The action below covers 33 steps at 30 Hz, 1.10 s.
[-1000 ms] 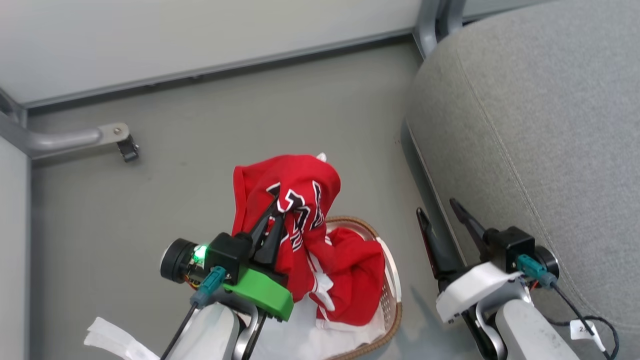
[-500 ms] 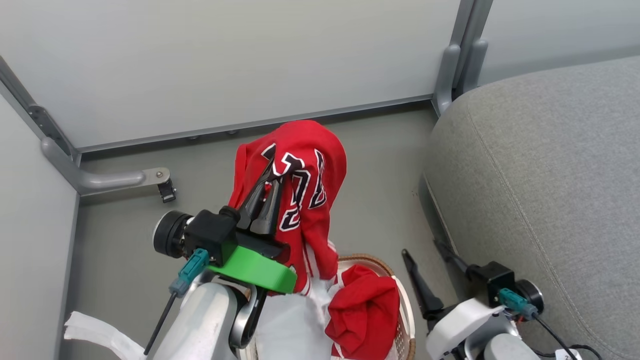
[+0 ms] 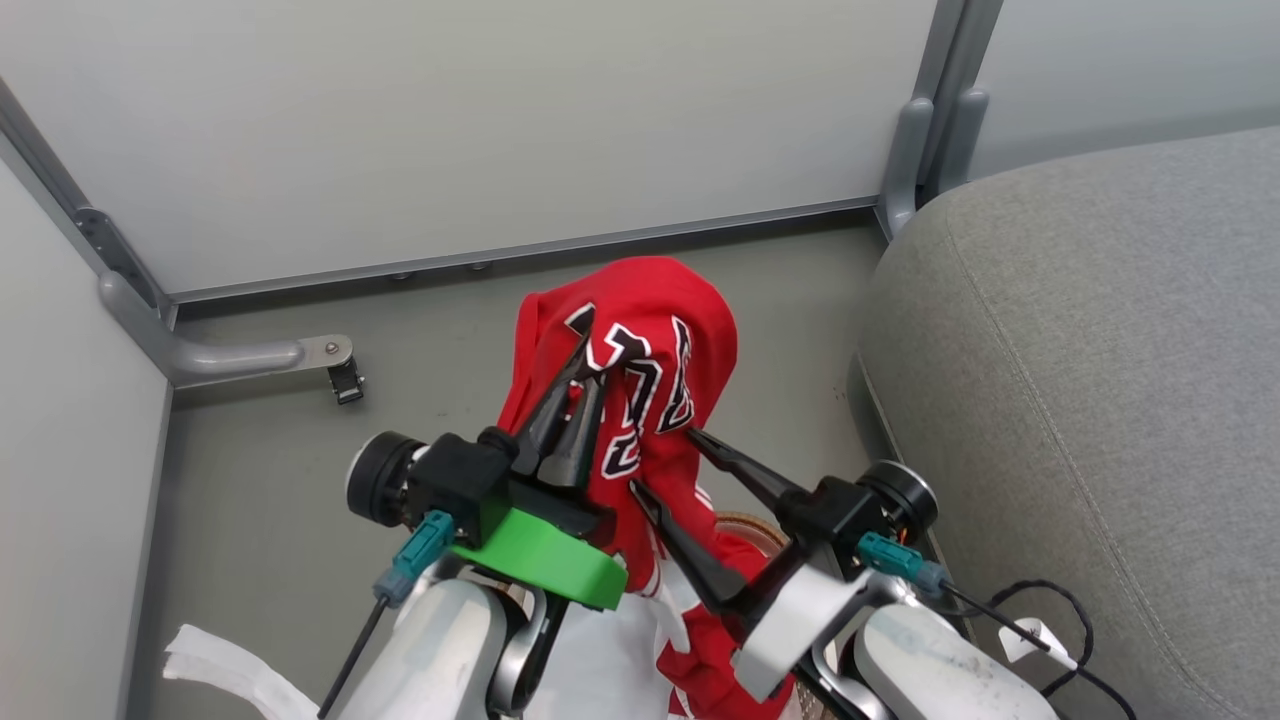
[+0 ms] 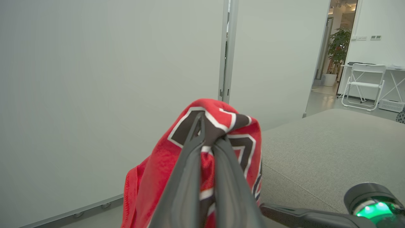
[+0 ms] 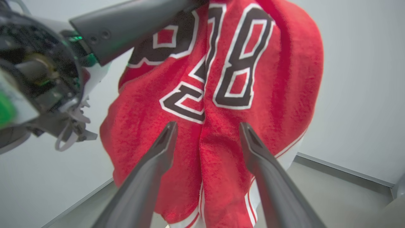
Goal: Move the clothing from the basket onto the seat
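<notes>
Red jersey point(image 3: 705, 330) hung bunched above the basket point(image 3: 745, 521), pinched between the closed fingers of my left gripper point(image 3: 590, 358), while my right gripper point(image 3: 662, 458) gaped open just before the hanging cloth, holding nothing; mid-transfer, I judged the next move a rightward carry onto the grey seat point(image 3: 1100, 350).

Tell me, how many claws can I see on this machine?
2. The left claw is shut on the red jersey, holding it up above the basket. The right claw is open just below, aimed at the hanging cloth.
</notes>
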Available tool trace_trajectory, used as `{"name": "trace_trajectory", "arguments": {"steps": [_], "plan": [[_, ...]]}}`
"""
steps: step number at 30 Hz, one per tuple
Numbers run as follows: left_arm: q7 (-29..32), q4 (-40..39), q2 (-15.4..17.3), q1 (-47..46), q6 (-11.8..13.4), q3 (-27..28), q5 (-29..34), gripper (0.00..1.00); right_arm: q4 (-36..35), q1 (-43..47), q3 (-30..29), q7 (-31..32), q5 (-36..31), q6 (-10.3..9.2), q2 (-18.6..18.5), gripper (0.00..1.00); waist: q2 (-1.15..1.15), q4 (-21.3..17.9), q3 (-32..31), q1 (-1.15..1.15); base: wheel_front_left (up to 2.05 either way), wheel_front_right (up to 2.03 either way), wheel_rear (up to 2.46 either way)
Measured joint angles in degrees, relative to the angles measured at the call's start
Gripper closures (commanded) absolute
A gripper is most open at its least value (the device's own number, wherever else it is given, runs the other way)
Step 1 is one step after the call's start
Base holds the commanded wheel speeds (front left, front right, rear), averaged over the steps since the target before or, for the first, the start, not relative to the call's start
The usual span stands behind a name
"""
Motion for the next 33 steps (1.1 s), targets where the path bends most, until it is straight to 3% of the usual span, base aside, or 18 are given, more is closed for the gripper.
{"name": "trace_trajectory", "arguments": {"steps": [7, 13, 14, 15, 16, 24, 25, 26, 27, 33], "plan": [[0.0, -0.44, 0.0, 0.25, 0.27, -4.32, -1.71, 1.0, 4.91, -3.07, -1.74, 0.0, -3.79, 0.0, 2.03, 0.0, 0.0, 1.36, 0.07, 0.0, 0.0, 0.0, 0.0], [0.0, -0.79, 0.0, 0.23, -0.15, -8.49, -3.61, 1.0, 6.41, -4.84, -0.18, 0.0, -2.88, 0.0, 3.18, 0.0, 0.0, 2.7, 0.48, 0.0, 0.0, 0.0, 0.0], [0.0, -0.85, 0.02, 0.22, -0.14, -8.92, -3.65, 1.0, 6.72, -4.89, -0.31, 0.0, -2.47, 0.0, 3.23, 0.31, 0.0, 2.88, 0.52, 0.0, 0.0, 0.0, 0.0], [0.0, -0.94, 0.01, 0.21, -0.12, -9.42, -3.94, 1.0, 7.0, -4.95, -0.58, 0.0, -2.24, 0.0, 3.22, 0.53, 0.0, 3.12, 0.56, 0.0, 0.0, 0.0, 0.0], [0.0, -0.99, 0.0, 0.2, -0.08, -9.76, -4.16, 1.0, 7.21, -5.0, -0.78, 0.0, -1.74, 0.0, 3.22, 1.0, 0.0, 3.36, 0.59, 0.0, 0.0, 0.0, 0.0], [0.0, -0.87, 0.0, 0.16, 0.33, -10.32, -4.3, 1.0, 5.65, -4.41, -3.87, 0.0, -0.35, 0.0, 3.42, 1.0, 0.0, 4.04, 0.43, 0.0, 0.0, 0.0, 0.0], [0.0, -0.89, 0.01, 0.18, 0.53, -9.99, -4.05, 0.81, 5.67, -4.21, -4.41, 0.01, -0.57, 0.0, 3.42, 1.0, 0.0, 3.89, 0.44, 0.0, 0.0, 0.0, 0.0], [-0.01, -0.84, -0.01, 0.2, 0.81, -9.58, -3.98, 0.22, 5.64, -3.82, -5.32, 0.01, -0.75, 0.01, 3.43, 1.0, 0.0, 3.62, 0.45, 0.0, 0.0, 0.0, 0.0], [-0.01, -0.66, 0.02, 0.32, 1.0, -9.35, -3.94, 0.0, 5.34, -3.32, -6.15, 0.01, -0.8, 0.0, 3.42, 1.0, 0.0, 3.27, 0.5, 0.0, 0.0, 0.0, 0.0], [-0.02, 0.02, 0.0, 0.92, 1.13, -7.55, -2.83, 0.0, 3.53, -0.76, -9.6, 0.01, -2.59, 0.01, 3.38, 1.0, 0.0, -0.11, 0.97, 0.0, 0.0, 0.0, 0.0]]}}
